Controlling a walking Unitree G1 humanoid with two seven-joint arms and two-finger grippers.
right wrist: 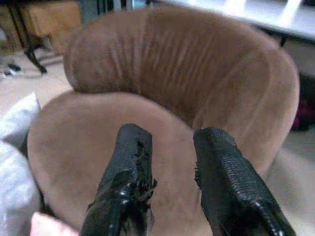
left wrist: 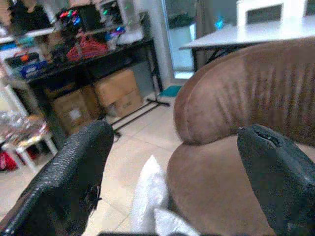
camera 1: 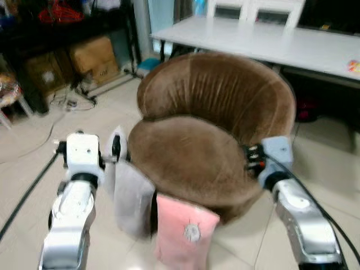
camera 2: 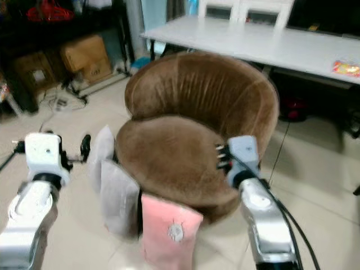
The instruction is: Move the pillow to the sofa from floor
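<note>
Sofa (camera 1: pixel 214 140): round brown velvet tub seat, dead ahead of the robot, seat cushion bare. Its base and floor contact are hidden behind the pillows and arms.

Pink pillow (camera 1: pixel 184 232) stands on the tile floor (camera 1: pixel 34 146), leaning against the sofa's front edge, long axis near vertical, face with a small pale emblem turned toward the robot. Its bottom edge is cut off by the frame in the head views, so I can't tell how it rests on the floor.

Grey pillow (camera 1: pixel 133 197) is just beside the pink one on the robot's left, also upright against the sofa's front-left edge. White pillow (camera 1: pixel 116 143) is behind it, mostly hidden; only its pointed top corner shows.

Left gripper (left wrist: pixel 177 182) hangs over the white pillow beside the sofa's left edge, fingers wide apart, holding nothing. In the head views its fingers are barely visible past the wrist housing.

Right gripper (right wrist: pixel 172 187) is over the seat's front-right edge, fingers (right wrist: pixel 129 162) slightly apart, nothing between them. Can't tell whether they touch the fabric.

Background is blurred: white table (camera 1: pixel 264 42) behind the sofa, cardboard boxes (camera 1: pixel 93 56) under a dark rack at far left, cables (camera 1: pixel 64 101) on the floor.
</note>
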